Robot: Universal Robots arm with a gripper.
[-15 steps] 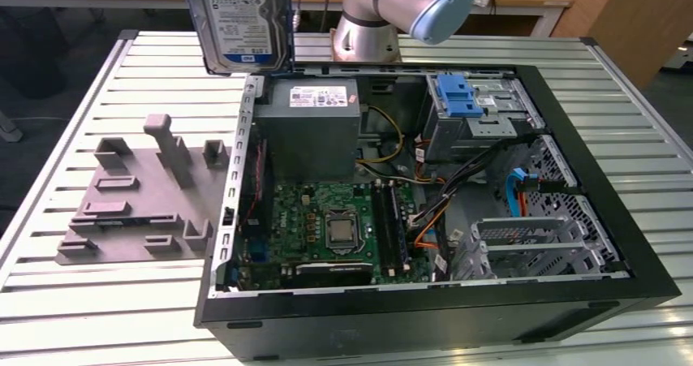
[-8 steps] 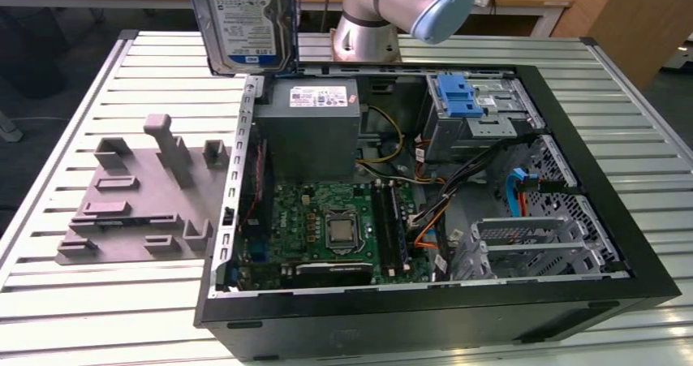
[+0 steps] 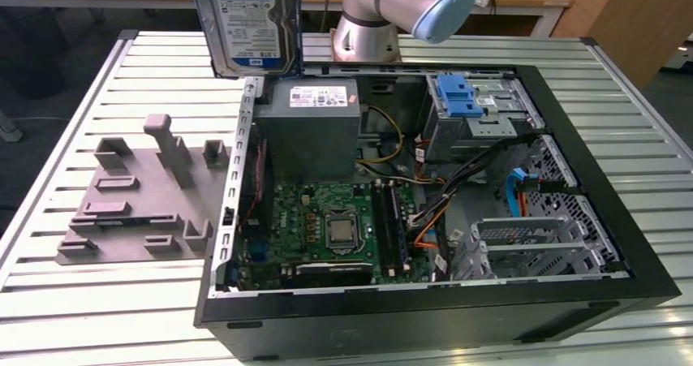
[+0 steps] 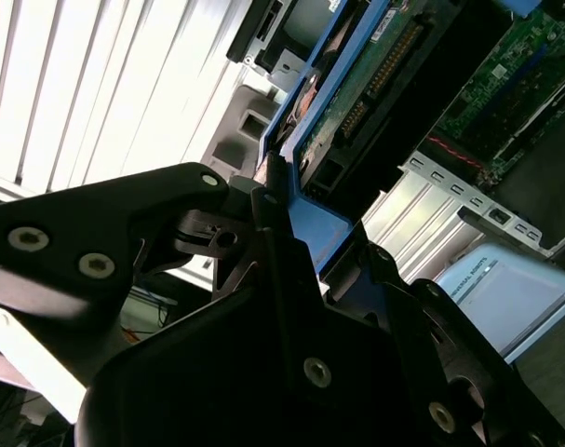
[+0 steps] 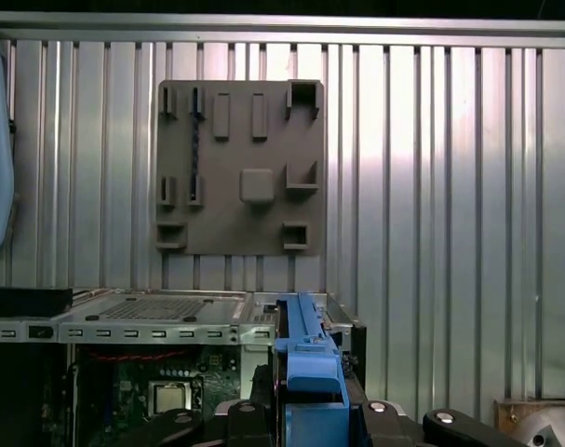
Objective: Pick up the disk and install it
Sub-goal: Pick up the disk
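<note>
Carry phase, between pick-up and install. My gripper [image 4: 315,237] is clenched on the disk [image 3: 247,25]. In the second wrist view my black fingers [image 4: 275,233] press the blue carrier frame [image 4: 333,244] from both sides, and the drive's green circuit-board face lies just beyond them. In the exterior view the disk hangs off the slatted table [image 3: 65,301], over the far corner of the open computer case [image 3: 433,309] on the exterior view's left, above the grey power supply [image 3: 308,131]. I judge the pick-up finished and the install not yet begun, since no part of the disk sits inside a bay. The disk stands on edge with its long axis vertical. Its white-and-blue label face is turned toward the near side of the scene and its circuit-board face toward the far side. I cannot tell which short end carries the connectors. In the first wrist view I see the disk [image 5: 308,363] edge-on, with the grey fixture plate [image 5: 240,168] lying flat on the table well beyond it. That plate rests outside the case, on the exterior view's left [image 3: 141,195]. The install, as I judge it, calls for a firm hold throughout and for a change of attitude — from hanging upright to lying in line with a bay's rails. It also calls for a path that stays clear of the cable bundle [image 3: 455,191] strung across the middle of the case. The grey drive cage [image 3: 482,122] with its blue latch [image 3: 460,94] stands at the far right of the case, well apart from the disk. Whether that cage is the intended seat I cannot tell.
</note>
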